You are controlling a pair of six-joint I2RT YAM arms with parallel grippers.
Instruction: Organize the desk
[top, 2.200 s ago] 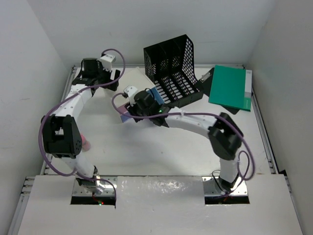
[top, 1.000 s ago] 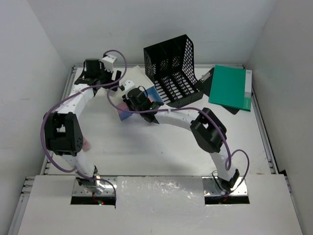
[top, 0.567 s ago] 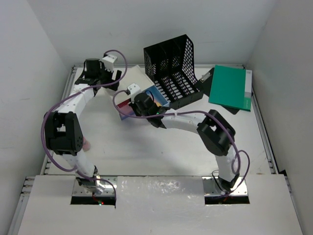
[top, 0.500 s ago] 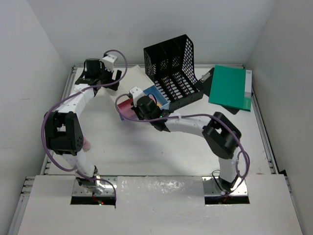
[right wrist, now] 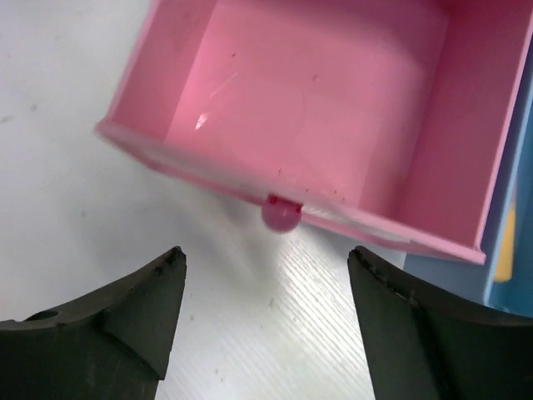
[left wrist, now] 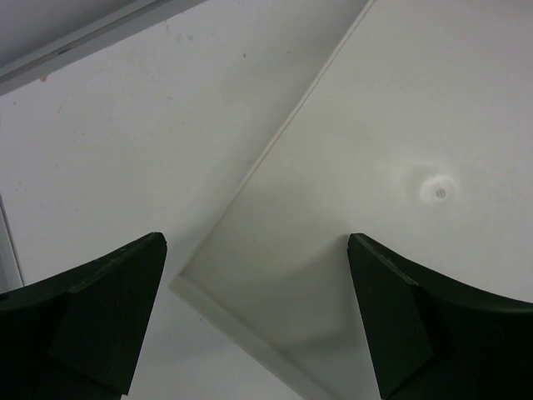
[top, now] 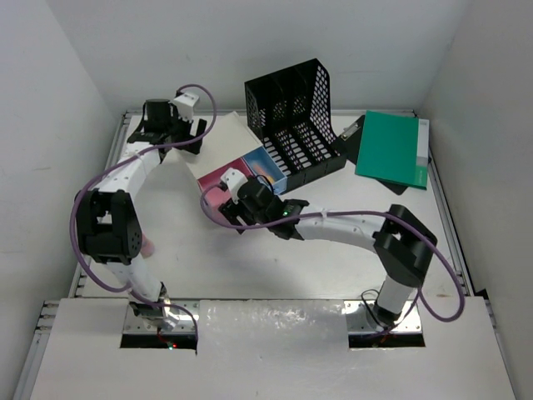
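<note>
Bare white desk spreads across the near half, pale rim along both sides. The right arm stretches left across the middle, right gripper spread apart and empty just short of the knob of the open pink drawer. The left gripper hangs parted over the cream-topped box at the far left; a black file rack and green folder crowd the far edge
</note>
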